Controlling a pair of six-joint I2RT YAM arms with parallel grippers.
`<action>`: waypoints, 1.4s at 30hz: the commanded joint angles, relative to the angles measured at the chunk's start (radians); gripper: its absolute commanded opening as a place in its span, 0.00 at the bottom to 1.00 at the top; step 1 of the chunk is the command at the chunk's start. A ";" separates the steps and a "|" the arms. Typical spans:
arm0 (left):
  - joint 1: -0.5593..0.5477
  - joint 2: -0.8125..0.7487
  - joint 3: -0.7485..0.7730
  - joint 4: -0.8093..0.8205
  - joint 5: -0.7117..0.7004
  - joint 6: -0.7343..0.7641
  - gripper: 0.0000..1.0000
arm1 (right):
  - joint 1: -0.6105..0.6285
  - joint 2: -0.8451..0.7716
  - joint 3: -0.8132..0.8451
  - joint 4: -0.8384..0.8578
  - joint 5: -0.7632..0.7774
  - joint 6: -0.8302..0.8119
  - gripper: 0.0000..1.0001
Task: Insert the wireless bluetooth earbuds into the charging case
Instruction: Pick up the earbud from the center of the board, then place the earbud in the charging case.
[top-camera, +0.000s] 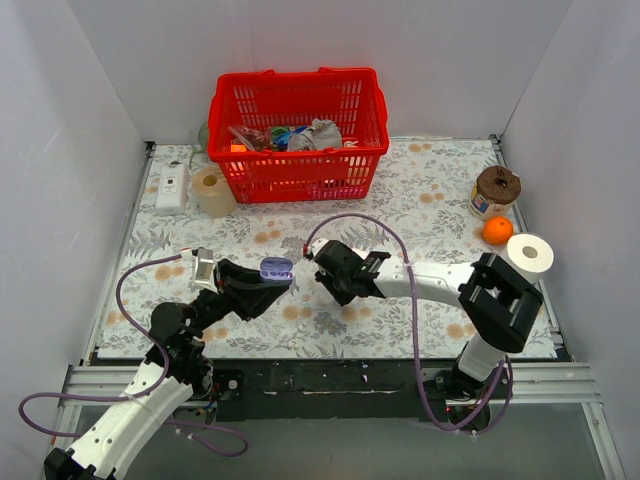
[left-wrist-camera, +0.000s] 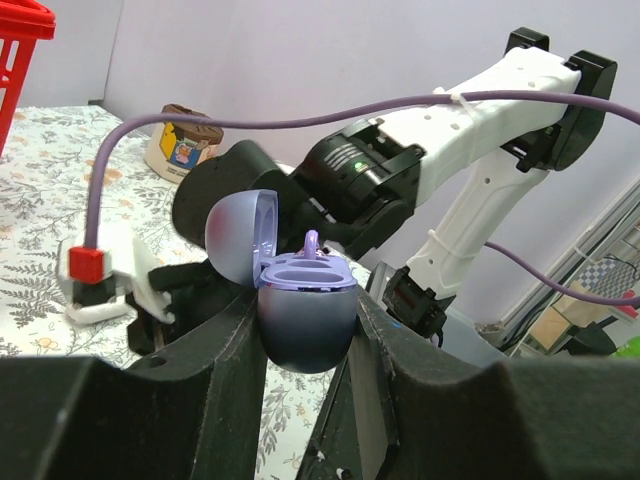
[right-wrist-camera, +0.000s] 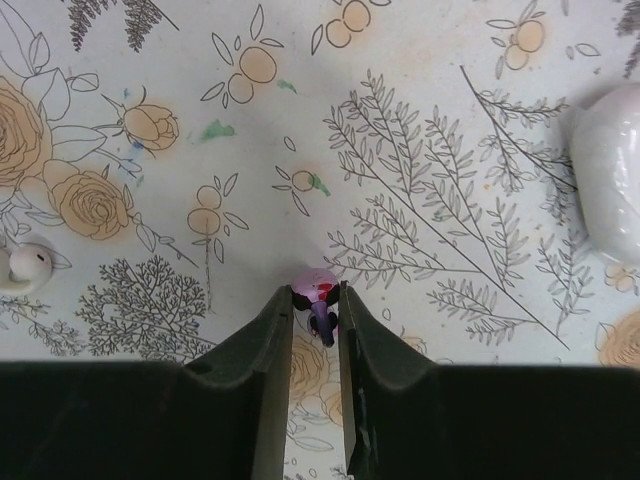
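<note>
My left gripper (left-wrist-camera: 305, 330) is shut on the lavender charging case (left-wrist-camera: 303, 310), held above the mat with its lid open; one purple earbud (left-wrist-camera: 312, 245) stands in a far socket and the near socket is hollow. In the top view the case (top-camera: 276, 268) sits at the left gripper's tip (top-camera: 272, 282). My right gripper (right-wrist-camera: 314, 300) is shut on the other purple earbud (right-wrist-camera: 318, 293), pinched between the fingertips just over the floral mat. In the top view the right gripper (top-camera: 322, 272) is a short way right of the case.
A white earbud (right-wrist-camera: 25, 268) lies on the mat at left and a white capsule case (right-wrist-camera: 608, 180) at right. In the top view a red basket (top-camera: 298, 130) stands at the back, with a tape roll (top-camera: 212, 190), a jar (top-camera: 495, 190), an orange (top-camera: 497, 230) and a white roll (top-camera: 529, 254).
</note>
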 joint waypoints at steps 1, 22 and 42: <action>0.001 -0.003 0.007 0.003 -0.032 0.006 0.00 | -0.007 -0.126 0.032 -0.071 0.036 0.006 0.01; 0.002 0.485 0.160 0.507 0.373 -0.073 0.00 | -0.007 -0.508 0.653 -0.560 -0.549 -0.156 0.01; 0.001 0.568 0.257 0.419 0.473 0.089 0.00 | 0.074 -0.399 0.642 -0.382 -0.464 -0.073 0.01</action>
